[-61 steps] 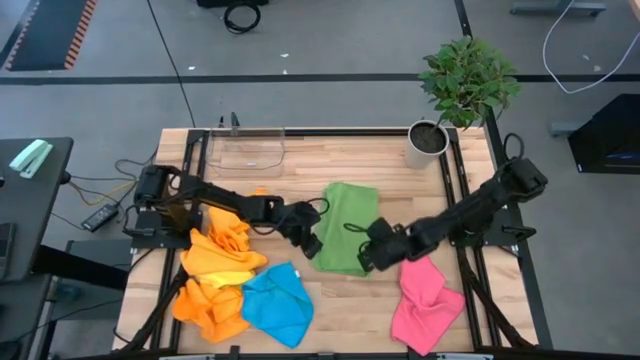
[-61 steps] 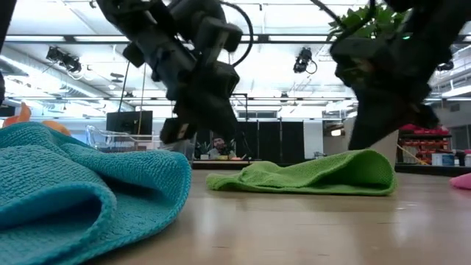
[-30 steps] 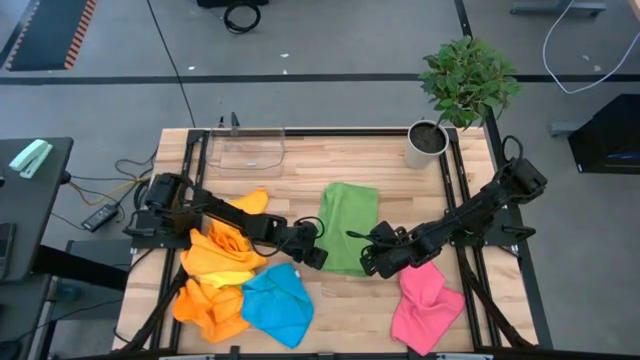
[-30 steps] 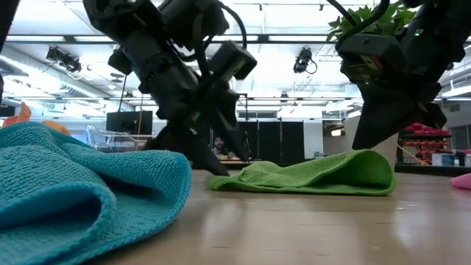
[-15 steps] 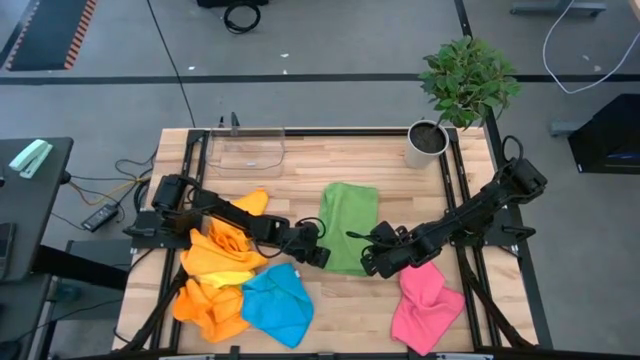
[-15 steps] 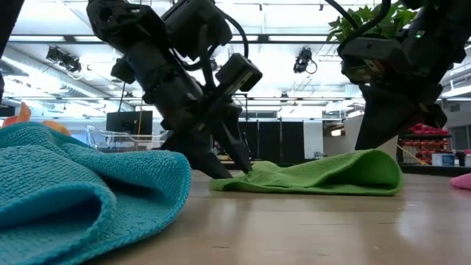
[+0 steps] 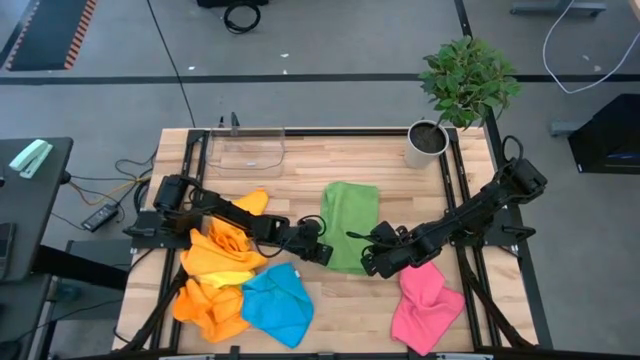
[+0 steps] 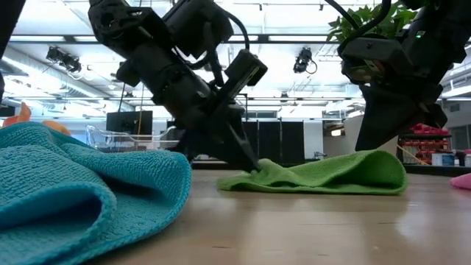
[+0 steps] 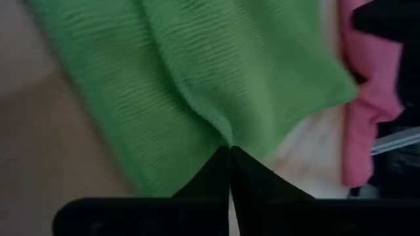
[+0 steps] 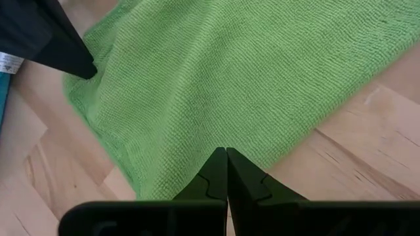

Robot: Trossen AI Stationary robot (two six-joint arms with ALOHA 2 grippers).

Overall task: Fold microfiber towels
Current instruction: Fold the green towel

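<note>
**Inspector:** When the scene was examined, where did the green towel [image 7: 349, 226] lie?

**Assistant:** At the middle of the wooden table [image 7: 330, 160], flat, folded over. The left gripper [image 7: 324, 254] had its jaws clamped together on the towel's near left corner; the left wrist view showed cloth puckered at the fingertips.

**Inspector:** And the right gripper [image 7: 369, 262]?

**Assistant:** Jaws pressed together on the towel's near right edge.

**Inspector:** Other towels?

**Assistant:** The orange towels [image 7: 221, 268] were heaped at near left, the blue towel [image 7: 277, 303] just beside them, the pink towel [image 7: 426, 302] at near right. A clear tray [image 7: 247, 150] sat far left, a potted plant [image 7: 445, 96] far right.
</note>
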